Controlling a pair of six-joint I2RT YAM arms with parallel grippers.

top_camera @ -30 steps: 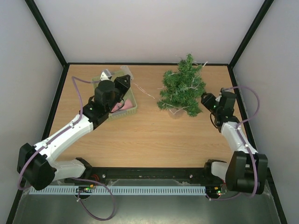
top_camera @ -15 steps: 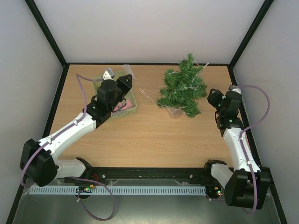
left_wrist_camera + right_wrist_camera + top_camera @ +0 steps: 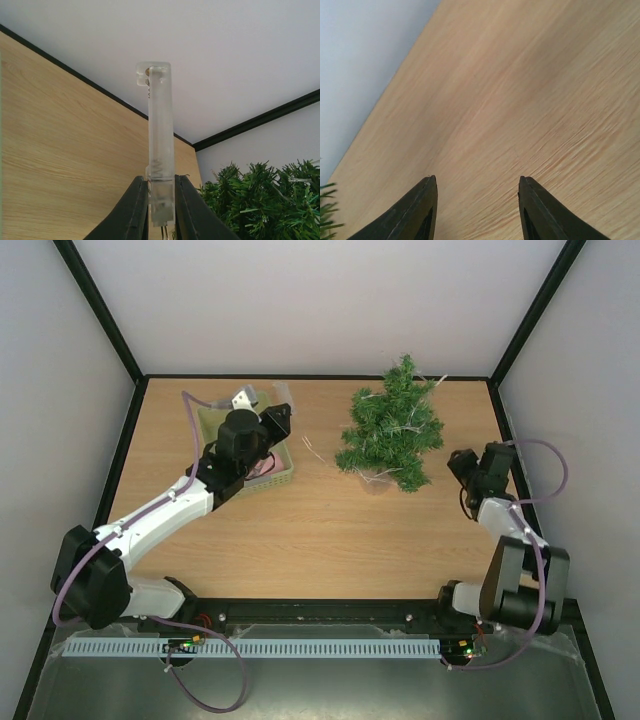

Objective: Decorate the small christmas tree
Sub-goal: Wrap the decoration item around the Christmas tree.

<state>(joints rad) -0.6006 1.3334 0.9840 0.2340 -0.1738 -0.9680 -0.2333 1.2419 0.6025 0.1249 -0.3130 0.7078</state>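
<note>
The small christmas tree (image 3: 392, 425) stands at the back right of the table, with a thin light wire (image 3: 314, 448) running from it towards my left gripper (image 3: 276, 423). That gripper hovers over the right end of the pale green basket (image 3: 268, 484). In the left wrist view it (image 3: 161, 177) is shut on the lower end of a clear plastic battery box (image 3: 160, 140), which stands upright, with the tree (image 3: 260, 200) to its right. My right gripper (image 3: 456, 462) is to the right of the tree, apart from it. Its jaws (image 3: 477, 180) are open over bare wood with nothing between them.
Something pink (image 3: 262, 469) lies in the basket. Black frame rails and pale walls enclose the table on three sides. My right arm sits close to the right wall. A few tree needles (image 3: 326, 210) show at the left edge of the right wrist view.
My left gripper has carried the clear box to the right, towards the tree. My right arm has drawn back slightly from the tree towards the near right.
</note>
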